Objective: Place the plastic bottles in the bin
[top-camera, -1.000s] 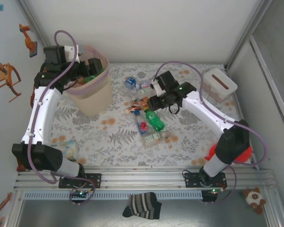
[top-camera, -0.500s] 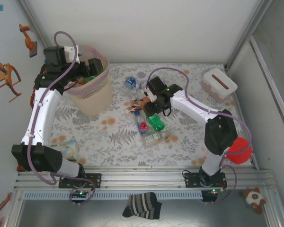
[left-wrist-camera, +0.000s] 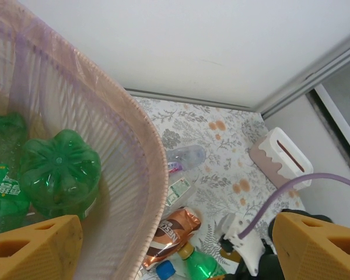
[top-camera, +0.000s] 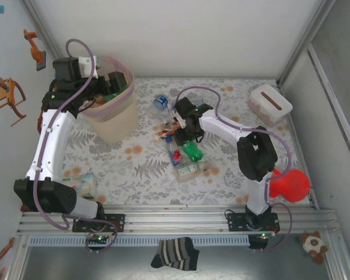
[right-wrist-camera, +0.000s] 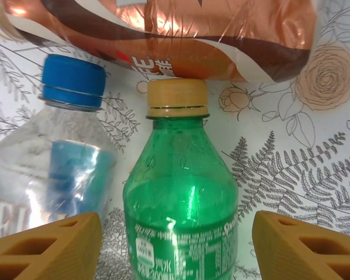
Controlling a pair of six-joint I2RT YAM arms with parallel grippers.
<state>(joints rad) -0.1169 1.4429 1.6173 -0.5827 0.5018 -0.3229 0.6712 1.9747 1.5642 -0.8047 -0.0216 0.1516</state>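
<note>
Plastic bottles (top-camera: 181, 156) are bunched around the middle of the worktop (top-camera: 146, 172). Your right end effector (right-wrist-camera: 176, 233) is down over them, fingers apart, with the green bottle (right-wrist-camera: 181, 192) between them and a gap on both sides, so nothing's gripped yet. One finger overlaps the clear blue-capped bottle (right-wrist-camera: 64, 169) lying just beside the green one. I'd shift toward the green bottle's free side or you'll probably pinch both. Go for the body, not the yellow cap (right-wrist-camera: 178, 96), which looks jammed up against the copper-labelled bottle (right-wrist-camera: 163, 29). It's thin plastic and I'd guess it squashes, so close gently and lift straight up. Your left end effector (left-wrist-camera: 176, 239) hangs wide and empty over the bin (left-wrist-camera: 146, 134) at the far left corner, with green bottles (left-wrist-camera: 58, 169) already inside, so mind that arm when you carry over.
</note>
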